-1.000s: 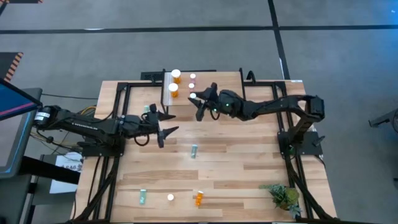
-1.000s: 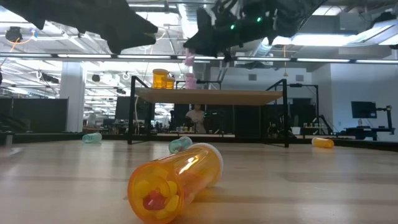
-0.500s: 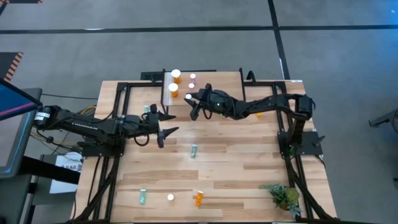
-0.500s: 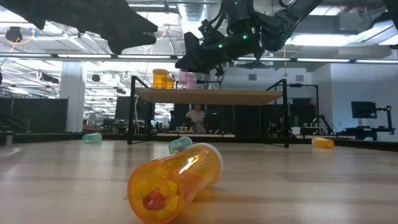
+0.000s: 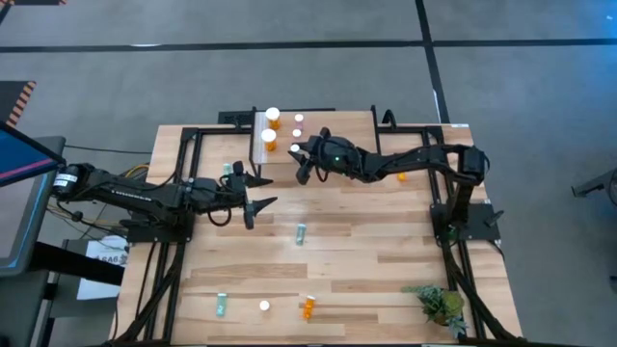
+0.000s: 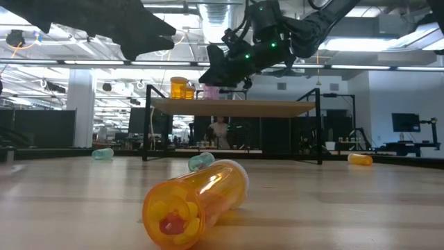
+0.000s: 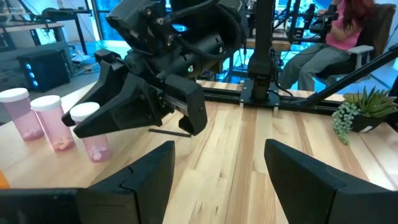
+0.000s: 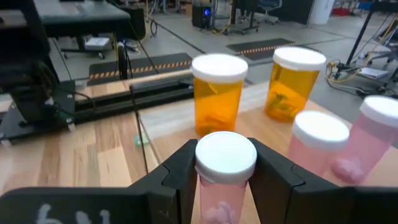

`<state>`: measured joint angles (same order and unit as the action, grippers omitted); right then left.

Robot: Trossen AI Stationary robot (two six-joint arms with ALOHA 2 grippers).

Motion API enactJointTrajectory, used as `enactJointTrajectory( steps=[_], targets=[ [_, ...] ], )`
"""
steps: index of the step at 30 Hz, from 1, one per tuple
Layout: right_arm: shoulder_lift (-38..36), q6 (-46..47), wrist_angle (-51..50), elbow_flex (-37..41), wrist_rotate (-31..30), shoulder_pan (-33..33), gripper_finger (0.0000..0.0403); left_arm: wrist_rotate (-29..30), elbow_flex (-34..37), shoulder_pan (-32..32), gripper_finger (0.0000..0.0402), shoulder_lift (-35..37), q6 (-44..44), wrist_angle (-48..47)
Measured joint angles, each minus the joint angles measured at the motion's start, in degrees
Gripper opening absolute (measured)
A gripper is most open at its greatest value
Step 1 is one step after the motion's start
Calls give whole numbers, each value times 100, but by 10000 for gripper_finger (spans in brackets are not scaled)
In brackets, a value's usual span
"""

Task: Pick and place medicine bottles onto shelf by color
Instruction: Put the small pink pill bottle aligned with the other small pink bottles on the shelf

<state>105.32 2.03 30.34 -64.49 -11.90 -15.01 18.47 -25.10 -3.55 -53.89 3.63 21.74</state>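
My right gripper [image 8: 225, 171] is shut on a pink white-capped bottle [image 8: 224, 163] over the light-wood shelf [image 5: 337, 125], at its left part. Two orange bottles [image 8: 219, 93] [image 8: 297, 79] and two pink ones [image 8: 320, 149] [image 8: 379, 132] stand upright on the shelf beside it. My left gripper [image 5: 258, 198] is open and empty above the table, near side of the shelf's left end. In the left wrist view [image 7: 217, 180] it faces the right gripper and the held bottle [image 7: 92, 132]. My right gripper pinches the pink bottle between its two fingers, just under the white cap [image 8: 225, 155], one finger [image 8: 180, 168] on each side. The bottle is upright. Its bottom [image 7: 98, 155] is at the shelf top; I cannot tell whether it rests there.
Loose bottles lie on the table: teal ones [image 5: 302, 232] [image 5: 229, 169] [image 5: 220, 306], an orange one [image 5: 308, 308] with a white cap [image 5: 264, 306] beside it near the front, an orange one [image 5: 402, 176] by the right arm. A green plant [image 5: 439, 304] stands at front right.
My right gripper has come down with the pink bottle, from well above the shelf to the level of the bottles standing on it, staying shut on it and keeping it upright.
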Motion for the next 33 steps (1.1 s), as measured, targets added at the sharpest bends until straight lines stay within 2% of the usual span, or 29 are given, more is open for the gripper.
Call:
enactJointTrajectory(
  steps=[17, 33],
  targets=[
    [0, -13, 1, 0, -8, -63, 155, 5, 0, 0, 238, 0, 3, 2],
    [-27, 6, -21, 5, -13, -89, 228, -11, 0, 0, 238, 0, 5, 0]
  ],
)
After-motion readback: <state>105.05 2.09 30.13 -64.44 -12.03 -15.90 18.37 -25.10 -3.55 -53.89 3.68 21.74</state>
